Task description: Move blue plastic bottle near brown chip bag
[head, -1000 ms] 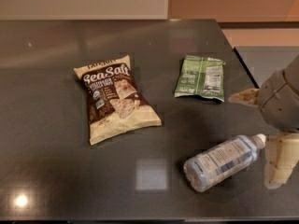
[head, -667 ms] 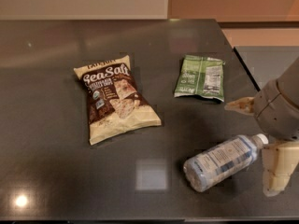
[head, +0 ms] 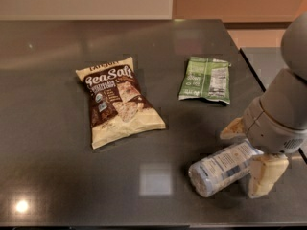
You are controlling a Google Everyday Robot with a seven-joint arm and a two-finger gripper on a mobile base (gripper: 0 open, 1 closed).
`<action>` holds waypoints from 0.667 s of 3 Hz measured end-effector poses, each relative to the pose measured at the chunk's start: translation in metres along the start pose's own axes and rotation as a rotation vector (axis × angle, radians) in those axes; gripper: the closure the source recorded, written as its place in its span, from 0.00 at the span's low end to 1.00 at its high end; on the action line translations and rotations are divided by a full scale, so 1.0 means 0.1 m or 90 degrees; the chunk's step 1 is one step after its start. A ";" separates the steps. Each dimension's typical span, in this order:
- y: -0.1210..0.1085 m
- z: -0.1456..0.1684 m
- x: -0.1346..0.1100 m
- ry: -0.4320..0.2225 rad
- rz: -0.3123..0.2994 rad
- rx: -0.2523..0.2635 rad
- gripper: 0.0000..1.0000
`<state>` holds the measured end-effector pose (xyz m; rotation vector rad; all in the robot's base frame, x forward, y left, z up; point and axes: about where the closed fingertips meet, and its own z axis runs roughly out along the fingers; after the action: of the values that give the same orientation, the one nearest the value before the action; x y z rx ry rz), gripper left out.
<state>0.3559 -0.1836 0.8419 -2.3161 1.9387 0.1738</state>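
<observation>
The blue plastic bottle [head: 221, 169] lies on its side on the dark table [head: 57, 176] at the front right, its base toward the camera and its cap end hidden by my arm. My gripper [head: 249, 153] has come in from the right and is open, with one cream finger [head: 232, 128] behind the bottle's far end and the other finger [head: 265, 176] in front of it. The brown chip bag [head: 118, 101] with "Sea Salt" lettering lies flat at centre left, well apart from the bottle.
A smaller green bag [head: 206, 79] lies flat at the back right, behind the gripper. The table's right edge [head: 249, 63] runs close to the arm, with a lower grey surface [head: 271, 63] beyond it.
The gripper has moved down and left over the bottle's cap end, so its fingers now straddle the bottle. The bottle and both bags have not moved.
</observation>
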 end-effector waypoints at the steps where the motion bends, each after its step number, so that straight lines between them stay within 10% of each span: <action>1: -0.04 0.00 -0.04 -0.001 -0.005 -0.004 0.46; 2: -0.08 -0.03 -0.12 -0.001 -0.007 -0.003 0.70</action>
<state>0.3615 -0.1707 0.8469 -2.3289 1.9259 0.1794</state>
